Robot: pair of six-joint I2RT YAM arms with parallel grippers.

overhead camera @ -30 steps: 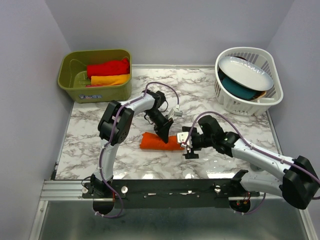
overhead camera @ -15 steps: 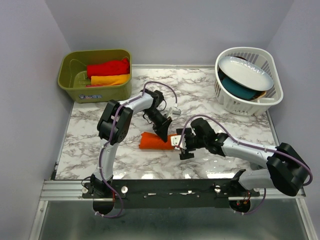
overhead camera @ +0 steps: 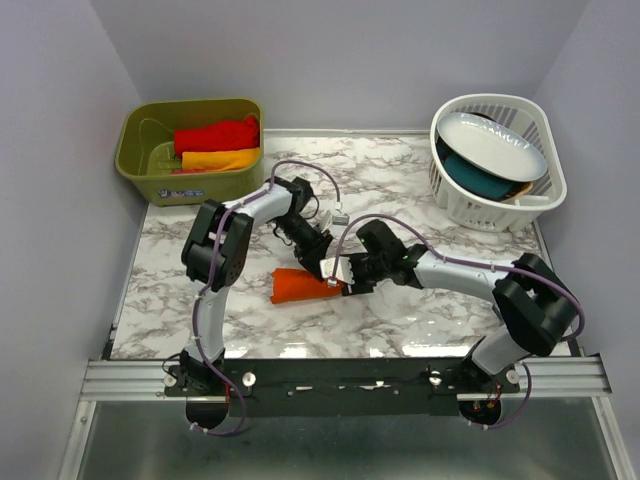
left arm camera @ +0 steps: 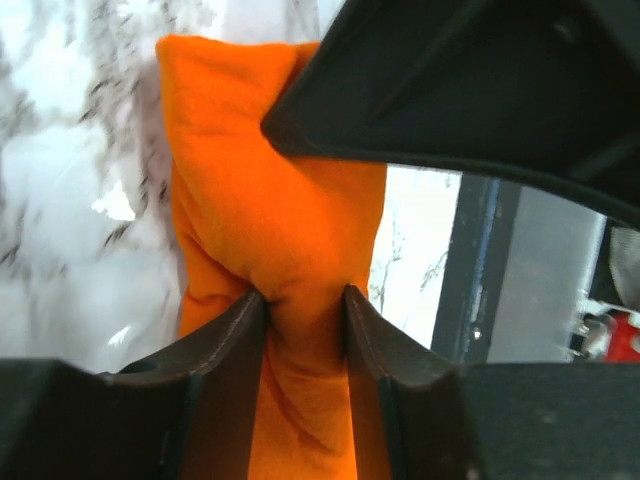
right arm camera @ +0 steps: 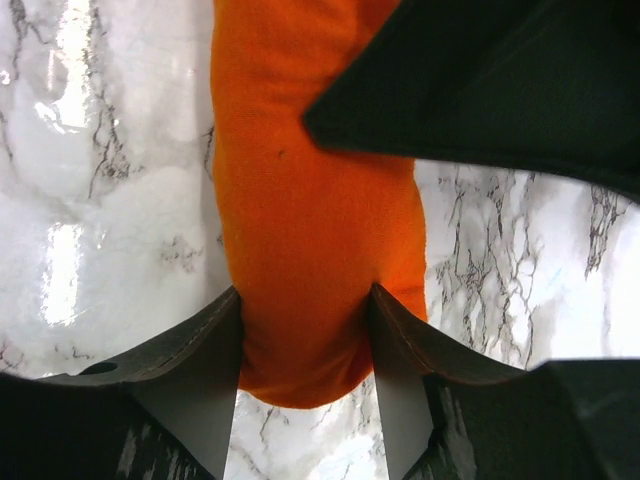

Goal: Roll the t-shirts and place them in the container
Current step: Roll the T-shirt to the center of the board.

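Item: orange t-shirt (overhead camera: 298, 287), rolled, mid-table toward the near edge. My left gripper (left arm camera: 303, 300) pinches it tight; my right gripper (right arm camera: 305, 300) clamps its end. Handling: move both together, level, lest it unroll.

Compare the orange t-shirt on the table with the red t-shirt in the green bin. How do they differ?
The orange t-shirt lies on the marble table; the red t-shirt lies in the green bin. The left gripper and the right gripper both pinch the orange one in their jaws, while no gripper touches the red one, which lies beside a yellow-orange shirt. Both look like compact rolls.
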